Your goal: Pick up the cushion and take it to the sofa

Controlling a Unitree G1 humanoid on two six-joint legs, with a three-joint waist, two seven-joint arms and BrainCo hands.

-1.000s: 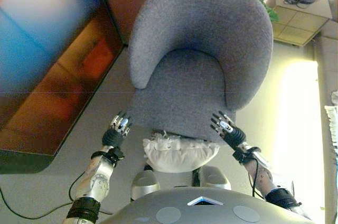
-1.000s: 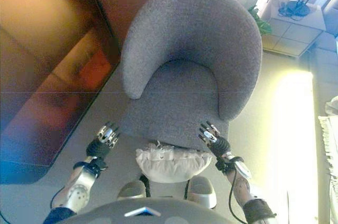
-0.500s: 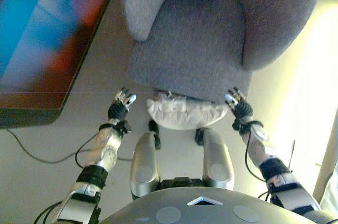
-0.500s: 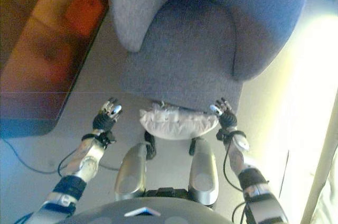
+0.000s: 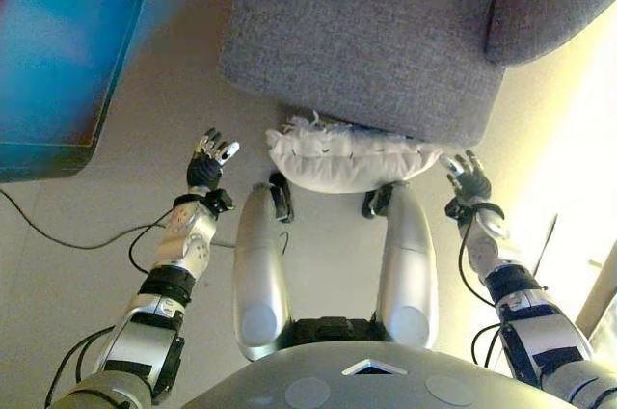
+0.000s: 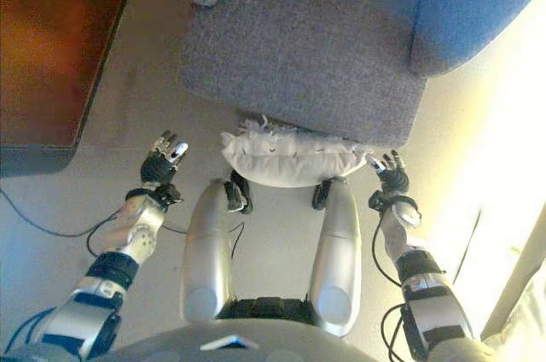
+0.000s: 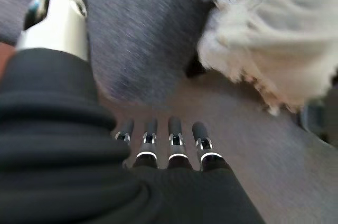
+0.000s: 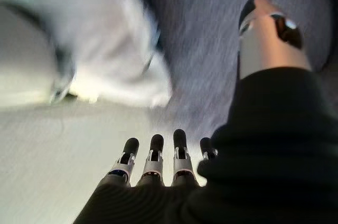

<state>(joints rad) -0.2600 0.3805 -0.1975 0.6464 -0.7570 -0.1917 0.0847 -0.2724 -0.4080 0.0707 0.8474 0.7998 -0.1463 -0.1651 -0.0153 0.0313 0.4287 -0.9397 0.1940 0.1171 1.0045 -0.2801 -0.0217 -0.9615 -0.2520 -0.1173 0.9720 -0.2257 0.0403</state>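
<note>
A white frilled cushion (image 5: 345,156) lies on the floor against the front of a grey armchair (image 5: 376,33). It also shows in the left wrist view (image 7: 274,44) and the right wrist view (image 8: 121,49). My left hand (image 5: 208,164) is open, low, to the left of the cushion and apart from it. My right hand (image 5: 467,177) is open, just right of the cushion's right end, not touching it. Both hands hold nothing. No sofa is clearly in view.
A dark low cabinet (image 5: 58,52) with a glossy top stands at the left. The armchair's seat front (image 6: 299,80) is directly ahead of both hands. Bare pale floor (image 5: 77,293) lies on the left, and a bright sunlit strip (image 5: 569,187) on the right.
The whole view has tilted down and closer, so the camera has moved. Both hands have come lower and spread to either side of the cushion. The cushion lies where it was.
</note>
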